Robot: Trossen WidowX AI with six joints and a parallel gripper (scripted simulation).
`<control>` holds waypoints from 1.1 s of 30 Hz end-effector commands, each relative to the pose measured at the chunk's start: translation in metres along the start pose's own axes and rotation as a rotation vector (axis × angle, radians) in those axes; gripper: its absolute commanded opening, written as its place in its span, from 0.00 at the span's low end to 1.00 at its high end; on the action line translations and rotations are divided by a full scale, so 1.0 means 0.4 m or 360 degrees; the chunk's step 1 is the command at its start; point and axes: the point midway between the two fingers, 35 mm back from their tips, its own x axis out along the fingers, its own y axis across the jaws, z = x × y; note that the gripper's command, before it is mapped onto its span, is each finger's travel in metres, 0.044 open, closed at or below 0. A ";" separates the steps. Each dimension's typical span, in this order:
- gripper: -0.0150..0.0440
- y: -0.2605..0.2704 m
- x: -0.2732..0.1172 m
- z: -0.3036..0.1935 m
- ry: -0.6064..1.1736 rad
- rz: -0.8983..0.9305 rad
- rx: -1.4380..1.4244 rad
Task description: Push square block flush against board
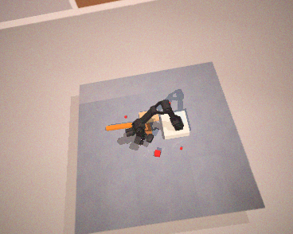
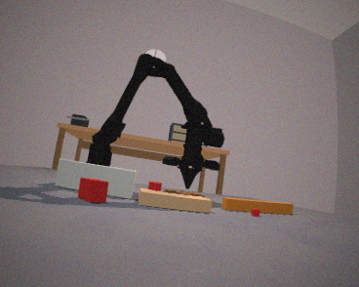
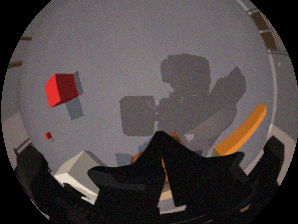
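Clenched on nothing, the gripper (image 1: 140, 140) (image 2: 187, 186) (image 3: 158, 133) points down, its tips above the floor and near the brown square block (image 1: 150, 128) (image 2: 183, 192) (image 3: 178, 140). In the exterior view, a red cube (image 1: 169, 103) (image 2: 93, 190) stands in front of the white slab (image 1: 171, 130) (image 3: 80, 170) under the arm, and a small red cube (image 1: 126, 117) (image 2: 255, 213) sits near the orange bar (image 1: 115, 127) (image 2: 258, 205) (image 3: 242, 132). The pale tan board (image 1: 142, 113) (image 2: 175, 200) (image 3: 166, 194) lies flat between slab and bar. The block is just behind it; whether a whole side touches, or any edges line up, I cannot tell. Farther back is another red cube (image 1: 157, 153) (image 2: 155, 185) (image 3: 61, 90). Beyond stands a wooden desk (image 2: 149, 143), bearing a dark box (image 2: 80, 121) and a small unit with pale front panels (image 2: 179, 133); the contents of both cannot be made out.
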 end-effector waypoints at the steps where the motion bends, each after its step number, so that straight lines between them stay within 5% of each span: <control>1: 0.25 0.000 0.019 -0.005 0.0011 0.0005 -0.0188; 17: 0.25 -0.007 0.079 -0.014 0.0010 0.0008 -0.1034; 33: 0.25 -0.020 0.079 -0.027 0.0011 0.0008 -0.1043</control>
